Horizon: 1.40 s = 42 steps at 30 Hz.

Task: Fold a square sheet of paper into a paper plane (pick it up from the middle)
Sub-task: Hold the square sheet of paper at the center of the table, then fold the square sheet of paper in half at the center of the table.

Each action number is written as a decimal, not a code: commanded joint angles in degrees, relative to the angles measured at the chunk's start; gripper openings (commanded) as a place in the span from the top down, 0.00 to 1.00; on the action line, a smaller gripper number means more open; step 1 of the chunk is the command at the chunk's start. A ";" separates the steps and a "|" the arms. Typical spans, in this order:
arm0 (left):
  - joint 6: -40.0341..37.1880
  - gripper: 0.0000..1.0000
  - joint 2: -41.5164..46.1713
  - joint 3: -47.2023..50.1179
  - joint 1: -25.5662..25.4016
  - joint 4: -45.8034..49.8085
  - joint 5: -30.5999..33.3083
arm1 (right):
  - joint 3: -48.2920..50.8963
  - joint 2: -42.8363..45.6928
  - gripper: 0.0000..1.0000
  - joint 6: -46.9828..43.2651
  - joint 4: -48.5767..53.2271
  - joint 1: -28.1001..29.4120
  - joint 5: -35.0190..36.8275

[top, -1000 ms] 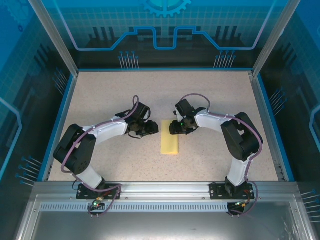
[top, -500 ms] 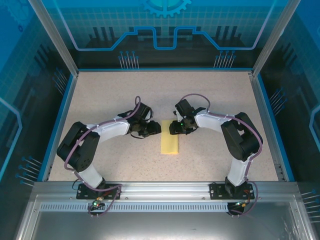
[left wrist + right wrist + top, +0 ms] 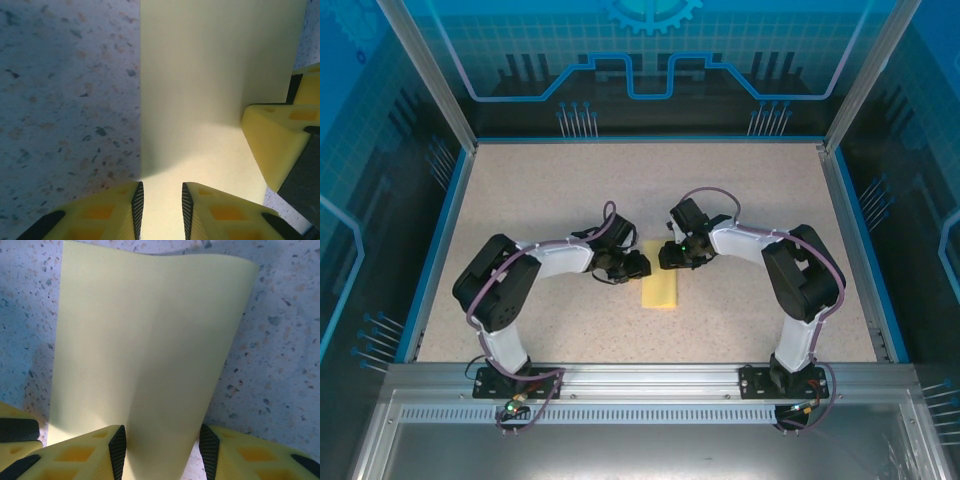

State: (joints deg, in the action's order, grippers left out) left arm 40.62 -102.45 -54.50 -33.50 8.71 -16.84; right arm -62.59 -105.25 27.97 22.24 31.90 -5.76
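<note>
Pale-yellow paper, the square sheet of paper [image 3: 659,288] already doubled over into a narrow strip, lies on the speckled table [image 3: 520,200] directly between the two grippers, which flank its far end. In the left wrist view the left gripper [image 3: 160,187] has its jaws standing a narrow slot apart, nothing clamped, and the strip runs straight ahead from that slot, its left edge in line with the left-hand pad. One finger [image 3: 272,145] of the other arm sits just right of it on the same strip. The right gripper [image 3: 162,432] holds its jaws wide apart with the paper passing between them; the sheet seems to bow upward ahead of the pads, though whether they touch its edges cannot be told. The likely trouble is the sheet itself: it is thin and slippery on a hard surface, so a pad that presses or closes off-centre would probably drag the strip sideways, skew the layers and spoil the crease. With both sets of fingers so close together, a closing move could also knock one against the other.
</note>
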 commanded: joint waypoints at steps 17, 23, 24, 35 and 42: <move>-1.84 0.76 -5.21 -1.72 -1.05 1.17 0.65 | -0.26 -1.31 0.53 -0.71 0.83 1.49 -0.91; -3.43 0.76 -5.92 -2.05 -1.05 4.12 3.00 | -0.76 1.61 0.48 -0.72 2.00 1.10 -1.03; -3.61 0.76 -6.09 -2.10 -1.07 4.50 3.29 | -0.73 2.50 0.47 -0.75 2.25 0.98 -1.07; -5.06 0.76 -6.44 -2.74 -1.05 5.04 3.72 | 2.74 12.45 0.61 1.34 2.16 -2.62 -10.23; -5.28 0.76 -6.53 -2.98 -1.10 5.51 3.81 | 5.63 6.56 0.78 7.87 -8.49 -1.80 -19.88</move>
State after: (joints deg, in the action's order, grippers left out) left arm 37.10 -106.13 -57.74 -34.15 10.04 -16.75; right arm -58.35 -95.88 32.73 17.61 29.65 -20.34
